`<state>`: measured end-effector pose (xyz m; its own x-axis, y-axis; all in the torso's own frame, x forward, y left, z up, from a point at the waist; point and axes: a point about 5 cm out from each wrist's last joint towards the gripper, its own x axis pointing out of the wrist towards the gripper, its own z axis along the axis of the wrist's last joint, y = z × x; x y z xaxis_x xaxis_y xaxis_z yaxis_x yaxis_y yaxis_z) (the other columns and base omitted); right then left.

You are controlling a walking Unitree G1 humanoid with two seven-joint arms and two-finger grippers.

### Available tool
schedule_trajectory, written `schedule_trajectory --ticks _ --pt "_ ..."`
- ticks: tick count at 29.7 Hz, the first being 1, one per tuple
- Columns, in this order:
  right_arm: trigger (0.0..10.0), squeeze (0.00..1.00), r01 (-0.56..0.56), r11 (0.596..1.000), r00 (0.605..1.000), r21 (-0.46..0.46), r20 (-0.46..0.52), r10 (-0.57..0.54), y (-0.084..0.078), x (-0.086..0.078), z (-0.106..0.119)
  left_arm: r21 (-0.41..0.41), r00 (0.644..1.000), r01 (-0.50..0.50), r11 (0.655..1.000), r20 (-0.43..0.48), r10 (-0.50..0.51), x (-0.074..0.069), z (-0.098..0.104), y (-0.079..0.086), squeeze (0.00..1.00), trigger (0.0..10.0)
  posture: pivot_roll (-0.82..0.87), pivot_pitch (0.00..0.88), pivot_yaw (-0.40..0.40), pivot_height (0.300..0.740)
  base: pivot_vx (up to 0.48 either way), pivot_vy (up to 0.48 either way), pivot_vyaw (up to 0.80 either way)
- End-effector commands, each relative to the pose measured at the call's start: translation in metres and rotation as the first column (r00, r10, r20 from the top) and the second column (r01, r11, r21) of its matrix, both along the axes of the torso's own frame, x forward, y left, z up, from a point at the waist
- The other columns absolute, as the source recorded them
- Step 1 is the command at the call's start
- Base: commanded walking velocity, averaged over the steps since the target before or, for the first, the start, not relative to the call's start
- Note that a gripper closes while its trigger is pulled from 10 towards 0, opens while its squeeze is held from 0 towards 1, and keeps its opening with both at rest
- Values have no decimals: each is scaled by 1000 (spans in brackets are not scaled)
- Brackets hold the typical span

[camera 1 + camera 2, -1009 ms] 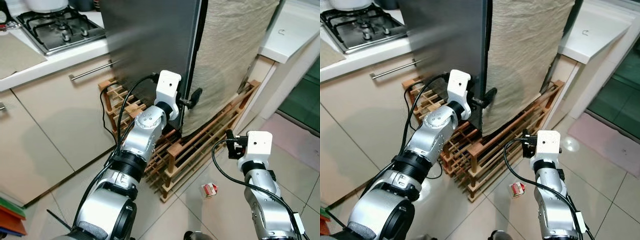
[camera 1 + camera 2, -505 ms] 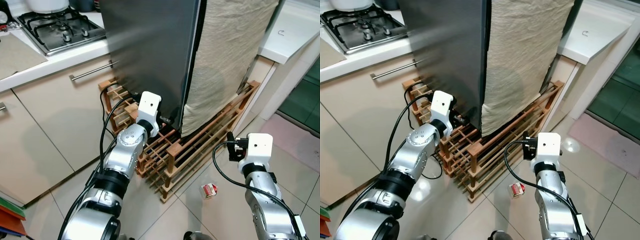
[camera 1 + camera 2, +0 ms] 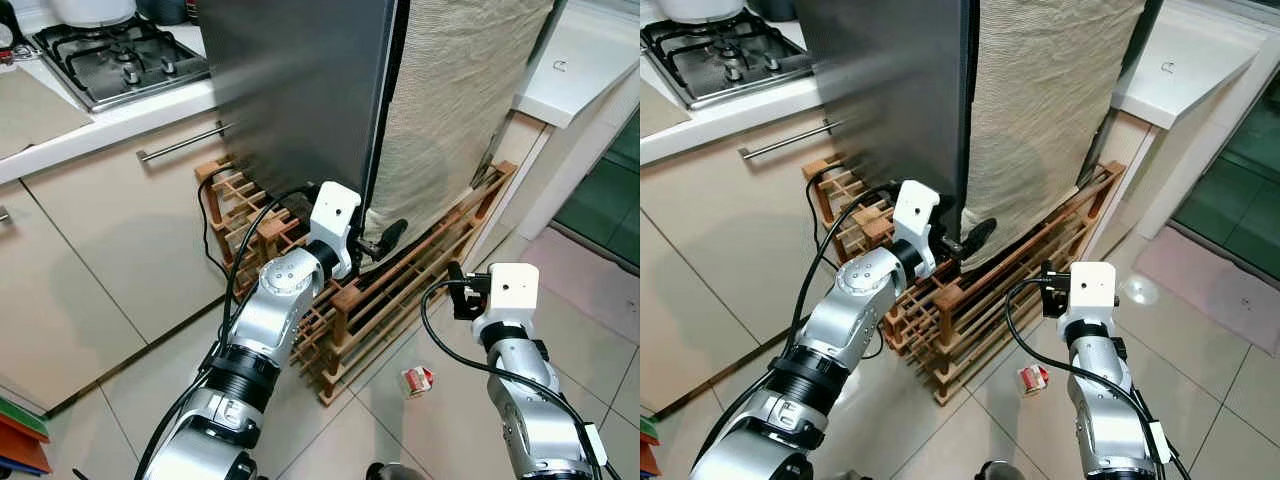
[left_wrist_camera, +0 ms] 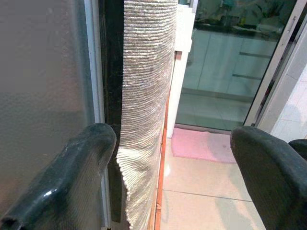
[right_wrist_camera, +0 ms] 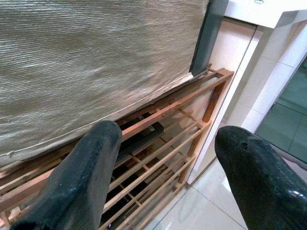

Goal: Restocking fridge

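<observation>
Left end effector (image 4: 168, 163) has swung back to the fridge door (image 3: 300, 90) edge, spread open, seemingly touching nothing.

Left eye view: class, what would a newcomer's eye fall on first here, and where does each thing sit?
A tall grey fridge draped on one side with a beige cloth, standing on a wooden rack. The left gripper reaches, open, to the fridge's lower corner by the cloth's hem. A small red carton lies on the tiled floor.

The left gripper (image 3: 385, 236) reaches the fridge (image 3: 300, 90) corner, by the hanging cloth (image 3: 450, 110); the right gripper (image 3: 458, 292) hovers in front of the wooden rack (image 3: 420, 262); a small carton (image 3: 419, 379) lies on the floor.
</observation>
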<state>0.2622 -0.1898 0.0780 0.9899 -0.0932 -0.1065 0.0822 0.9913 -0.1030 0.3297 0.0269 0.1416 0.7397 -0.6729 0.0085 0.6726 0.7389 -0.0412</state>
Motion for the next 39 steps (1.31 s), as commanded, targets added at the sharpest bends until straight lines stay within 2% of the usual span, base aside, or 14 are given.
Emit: schedule_trajectory --ticks 1,7,15,30,39 --pt "10000 0 5 1000 1000 -6 8 -5 -2 0 1 16 999 26 1000 17 -27 1 5 -8 0 10000 8 5 -16 740 0 0 0" --pt "10000 0 9 1000 1000 -7 6 -9 -3 -3 -1 19 1000 18 1000 16 -18 7 9 -16 0 10000 -2 10 -13 740 0 0 0" --pt "10000 0 15 1000 1000 -8 5 -15 -4 -4 -1 16 1000 19 1000 8 -19 7 8 -21 0 10000 -8 14 -9 740 0 0 0" --pt "10000 0 15 1000 1000 -8 3 -15 -5 -4 -1 12 1000 -26 1000 10 26 17 12 -21 0 10000 -7 18 -8 740 0 0 0" --pt "10000 0 13 1000 1000 -7 1 -13 -4 -3 -2 35 998 -52 998 25 51 21 17 -35 0 10000 -10 21 -7 740 0 0 0"
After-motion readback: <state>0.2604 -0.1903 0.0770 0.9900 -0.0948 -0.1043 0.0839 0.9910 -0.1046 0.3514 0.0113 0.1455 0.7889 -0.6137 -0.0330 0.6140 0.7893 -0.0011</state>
